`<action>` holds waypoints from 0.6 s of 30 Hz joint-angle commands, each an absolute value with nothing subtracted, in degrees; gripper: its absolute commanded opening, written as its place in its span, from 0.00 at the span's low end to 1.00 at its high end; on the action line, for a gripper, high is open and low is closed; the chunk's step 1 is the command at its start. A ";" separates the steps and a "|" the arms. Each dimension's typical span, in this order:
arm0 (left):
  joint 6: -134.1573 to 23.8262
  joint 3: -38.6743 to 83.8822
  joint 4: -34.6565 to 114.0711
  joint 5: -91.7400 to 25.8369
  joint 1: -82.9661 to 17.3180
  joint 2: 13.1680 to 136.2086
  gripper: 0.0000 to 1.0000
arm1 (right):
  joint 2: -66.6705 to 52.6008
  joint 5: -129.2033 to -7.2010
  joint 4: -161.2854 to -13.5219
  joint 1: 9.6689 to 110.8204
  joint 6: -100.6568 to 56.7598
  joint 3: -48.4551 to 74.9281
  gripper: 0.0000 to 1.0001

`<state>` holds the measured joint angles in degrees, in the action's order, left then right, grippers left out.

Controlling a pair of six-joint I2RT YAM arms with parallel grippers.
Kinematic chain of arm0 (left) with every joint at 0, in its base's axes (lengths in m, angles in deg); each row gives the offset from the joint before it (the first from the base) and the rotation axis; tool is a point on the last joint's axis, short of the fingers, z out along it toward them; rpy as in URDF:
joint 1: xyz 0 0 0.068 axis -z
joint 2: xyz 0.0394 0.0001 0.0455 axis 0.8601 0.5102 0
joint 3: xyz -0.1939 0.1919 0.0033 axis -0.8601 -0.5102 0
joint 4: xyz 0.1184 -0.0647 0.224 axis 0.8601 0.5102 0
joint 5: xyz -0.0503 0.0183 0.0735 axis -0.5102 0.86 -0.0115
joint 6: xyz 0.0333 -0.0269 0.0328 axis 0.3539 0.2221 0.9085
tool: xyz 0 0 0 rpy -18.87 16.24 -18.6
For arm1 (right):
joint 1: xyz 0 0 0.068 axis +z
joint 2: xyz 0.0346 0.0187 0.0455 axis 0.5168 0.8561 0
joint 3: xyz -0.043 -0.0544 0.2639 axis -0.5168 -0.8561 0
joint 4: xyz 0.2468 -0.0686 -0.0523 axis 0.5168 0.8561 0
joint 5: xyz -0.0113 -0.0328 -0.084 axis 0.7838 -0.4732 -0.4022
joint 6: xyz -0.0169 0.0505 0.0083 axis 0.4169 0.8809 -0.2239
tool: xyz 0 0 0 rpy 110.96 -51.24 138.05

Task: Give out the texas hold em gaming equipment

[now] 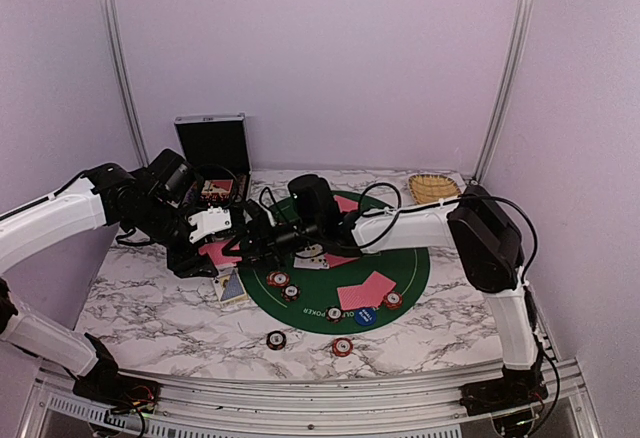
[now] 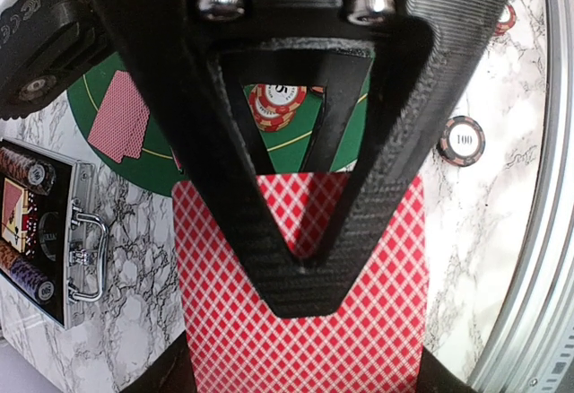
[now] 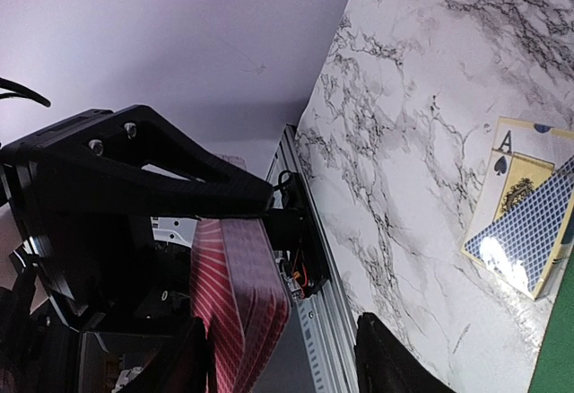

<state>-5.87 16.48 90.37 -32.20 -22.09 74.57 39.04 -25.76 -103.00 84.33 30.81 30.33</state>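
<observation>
My left gripper (image 1: 215, 248) is shut on a deck of red-backed playing cards (image 2: 296, 330), held above the table's left side. In the right wrist view the same deck (image 3: 238, 294) hangs from the left gripper's black finger. My right gripper (image 1: 252, 243) reaches left to it and is open (image 3: 287, 366), with the deck just inside its left finger. Two pink cards (image 1: 366, 290) lie on the green mat (image 1: 415, 268), with poker chips (image 1: 279, 280) and a blue button (image 1: 366, 315). Two chips (image 1: 342, 346) lie on the marble near the front.
The black hinged case (image 1: 212, 158) stands open at the back left, with chips inside (image 2: 27, 173). A wicker basket (image 1: 434, 188) sits at the back right. A blue-backed card over an ace of spades (image 3: 529, 222) lies at the mat's left edge. A metal rail (image 1: 300, 393) runs along the front.
</observation>
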 commanded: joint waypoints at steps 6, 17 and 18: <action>-5.73 18.02 89.27 -32.55 -22.09 73.38 0.00 | 36.86 -25.67 -100.52 83.29 29.60 29.26 0.42; -5.69 17.52 89.27 -32.47 -22.13 73.34 0.00 | 33.70 -25.89 -98.89 82.18 28.82 28.21 0.23; -5.77 17.57 89.27 -32.49 -22.11 73.29 0.00 | 33.56 -25.84 -98.90 82.14 28.81 28.14 0.22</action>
